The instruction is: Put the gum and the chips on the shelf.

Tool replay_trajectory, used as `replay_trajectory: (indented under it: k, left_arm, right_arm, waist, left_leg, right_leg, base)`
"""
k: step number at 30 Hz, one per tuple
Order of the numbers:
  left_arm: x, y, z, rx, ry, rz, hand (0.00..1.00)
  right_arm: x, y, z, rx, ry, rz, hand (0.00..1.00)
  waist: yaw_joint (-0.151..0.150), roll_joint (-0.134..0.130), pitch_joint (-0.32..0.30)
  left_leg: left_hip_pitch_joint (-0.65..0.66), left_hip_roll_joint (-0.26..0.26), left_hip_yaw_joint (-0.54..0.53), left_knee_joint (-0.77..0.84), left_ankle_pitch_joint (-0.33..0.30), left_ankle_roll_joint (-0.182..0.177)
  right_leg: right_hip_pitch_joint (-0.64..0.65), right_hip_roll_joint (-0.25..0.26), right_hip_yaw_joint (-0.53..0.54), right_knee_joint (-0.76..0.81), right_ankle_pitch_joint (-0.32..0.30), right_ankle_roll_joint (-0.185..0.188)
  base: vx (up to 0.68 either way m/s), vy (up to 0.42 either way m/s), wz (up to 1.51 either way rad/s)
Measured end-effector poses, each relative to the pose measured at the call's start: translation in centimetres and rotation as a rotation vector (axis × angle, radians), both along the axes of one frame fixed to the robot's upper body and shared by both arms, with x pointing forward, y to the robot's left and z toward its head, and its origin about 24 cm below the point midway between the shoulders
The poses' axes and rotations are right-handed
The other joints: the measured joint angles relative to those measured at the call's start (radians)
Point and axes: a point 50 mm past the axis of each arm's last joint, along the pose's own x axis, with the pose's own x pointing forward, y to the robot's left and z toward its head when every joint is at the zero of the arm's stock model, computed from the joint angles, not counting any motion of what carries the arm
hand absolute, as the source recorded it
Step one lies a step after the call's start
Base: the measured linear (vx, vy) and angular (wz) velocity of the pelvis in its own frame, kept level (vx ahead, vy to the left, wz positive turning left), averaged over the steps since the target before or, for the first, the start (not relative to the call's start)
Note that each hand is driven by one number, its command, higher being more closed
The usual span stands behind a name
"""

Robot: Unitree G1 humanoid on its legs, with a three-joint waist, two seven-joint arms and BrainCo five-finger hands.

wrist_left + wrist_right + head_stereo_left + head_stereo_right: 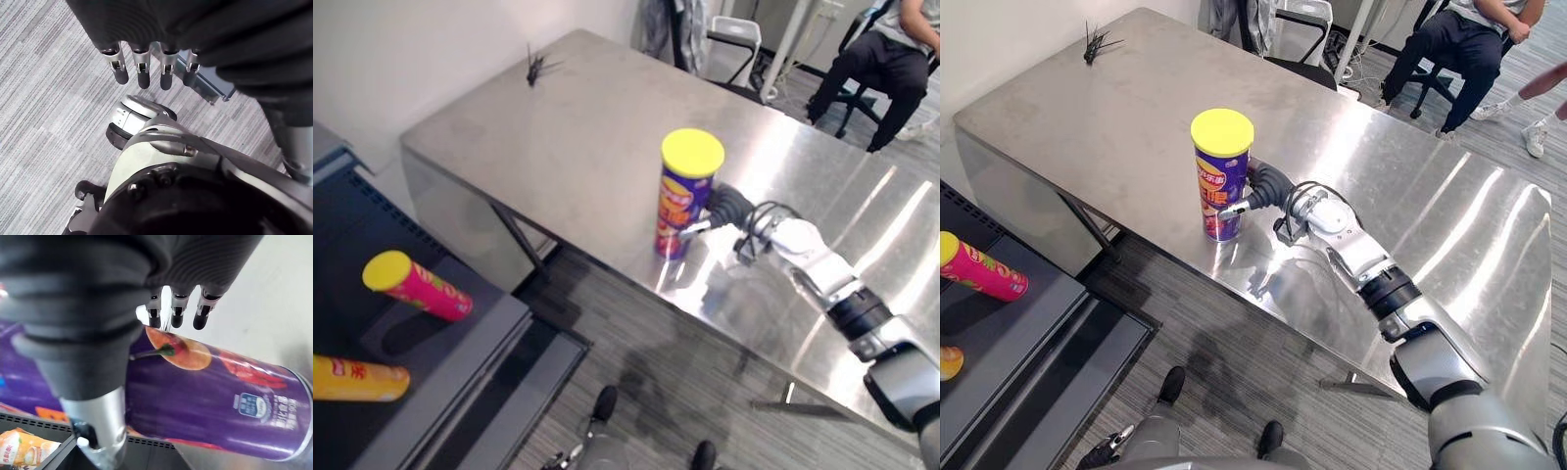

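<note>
Right hand (1269, 186): at the 3 o'clock side of the chips can, thumb by its near face, fingers straight and close together past its far face, not curled round it.
Chips can (684, 196): purple with a yellow lid, upright on the steel table (587, 127) near the front edge.
Left hand (143, 73): over the grey floor (39, 98), fingers straight, slightly apart, empty.
Shelf (480, 333): dark, at 8 o'clock from the chips can; a pink can (416, 286) and a yellow can (357, 379) stand upright on it.
Black object (535, 67): on the table's far corner, at 11 o'clock.
Person (891, 49): seated beyond the table, at 1 o'clock.
</note>
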Motion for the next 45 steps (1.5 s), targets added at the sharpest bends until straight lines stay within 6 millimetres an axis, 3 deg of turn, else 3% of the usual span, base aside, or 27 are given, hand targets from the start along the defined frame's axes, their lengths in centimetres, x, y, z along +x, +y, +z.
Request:
replay_trajectory:
  k: [5,6,15,26,30,32,35,36,38,42,45]
  left_arm:
    - [0.0,0.0,0.0,0.000,-0.001,0.003,0.00]
    - [0.0,0.0,0.0,-0.003,-0.002,0.010,0.00]
    - [0.1,0.0,0.0,0.003,-0.007,0.036,0.00]
    - [0.0,0.1,0.0,0.005,-0.001,0.061,0.00]
    - [-0.5,0.3,-0.1,0.004,0.008,0.092,0.00]
    - [-0.9,0.4,-0.1,0.003,0.019,0.120,0.00]
    - [-1.6,0.5,-0.2,0.005,0.034,0.142,0.00]
    - [-2.2,0.7,-0.2,0.009,0.048,0.152,0.00]
    - [-2.4,0.7,-0.2,0.012,0.053,0.154,0.00]
    - [-2.5,0.8,-0.2,0.016,0.057,0.144,0.00]
    - [-2.8,0.8,-0.2,0.016,0.070,0.145,0.00]
  right_arm:
    - [0.0,0.5,0.3,-0.015,-0.010,0.018,0.00]
    - [0.0,0.6,0.3,-0.018,-0.010,0.021,1.00]
    - [0.4,1.4,0.0,0.012,0.009,0.005,1.00]
    - [0.8,1.4,0.1,0.105,0.055,-0.036,1.00]
    - [-1.0,0.6,2.6,0.280,-0.019,-0.007,1.00]
    - [-3.3,-0.2,5.3,0.390,-0.133,0.053,1.00]
    - [-5.7,-1.0,6.8,0.485,-0.230,0.119,1.00]
    - [-7.1,-1.1,6.5,0.516,-0.237,0.168,1.00]
    - [-8.0,-1.1,5.9,0.512,-0.232,0.199,1.00]
    - [-10.1,-1.4,2.4,0.514,-0.117,0.243,1.00]
    - [-11.7,-0.9,-3.1,0.542,0.112,0.220,1.00]
  waist:
    - [0.002,0.000,0.000]
    - [0.002,0.000,0.000]
    - [0.020,-0.003,0.001]
    - [0.014,-0.009,0.003]
    - [-0.003,-0.014,0.004]
    - [-0.016,-0.016,0.002]
    - [-0.041,-0.020,-0.002]
    - [-0.061,-0.026,-0.024]
    - [-0.065,-0.029,-0.028]
    - [-0.067,-0.029,-0.041]
    - [-0.066,-0.026,-0.067]
  left_leg:
    - [0.000,0.000,0.000,0.000,0.000,0.000]
    - [0.000,0.000,0.000,0.000,0.000,0.000]
    - [-0.002,0.000,0.000,0.000,0.000,0.000]
    - [0.010,0.002,0.008,0.000,0.003,0.001]
    - [0.036,0.004,0.017,0.000,0.002,0.000]
    - [0.047,0.009,0.033,0.000,0.000,-0.001]
    - [0.073,0.008,0.043,-0.001,-0.004,-0.001]
    - [0.077,0.010,0.052,-0.002,-0.006,-0.001]
    - [0.085,0.011,0.061,0.000,-0.007,-0.002]
    - [0.109,0.011,0.070,-0.001,-0.013,-0.002]
    - [0.112,0.012,0.072,0.000,-0.013,-0.003]
  right_leg:
    - [-0.001,0.000,0.000,0.000,0.000,0.000]
    - [-0.001,0.000,0.000,0.000,0.000,0.000]
    - [-0.003,0.000,0.000,0.001,0.000,0.000]
    - [-0.003,0.000,0.010,0.013,0.000,0.000]
    - [0.015,-0.001,0.017,0.014,-0.001,-0.001]
    - [0.015,0.001,0.034,0.017,-0.001,-0.002]
    - [0.033,-0.001,0.042,0.018,-0.001,-0.002]
    - [0.032,0.000,0.050,0.018,-0.001,-0.002]
    - [0.034,0.000,0.058,0.018,-0.001,-0.002]
    - [0.049,-0.001,0.069,0.018,-0.002,-0.002]
    - [0.049,-0.001,0.071,0.020,-0.003,-0.003]
  base:
    - [0.00,0.000,0.00]
    - [0.00,0.000,0.00]
    - [0.00,0.000,0.00]
    - [0.00,0.000,-0.02]
    - [-0.01,-0.002,-0.07]
    - [-0.04,0.000,-0.18]
    - [-0.02,0.000,-0.13]
    - [-0.01,-0.002,-0.14]
    - [0.00,-0.001,-0.16]
    - [-0.01,0.001,-0.06]
    - [0.00,-0.001,-0.02]
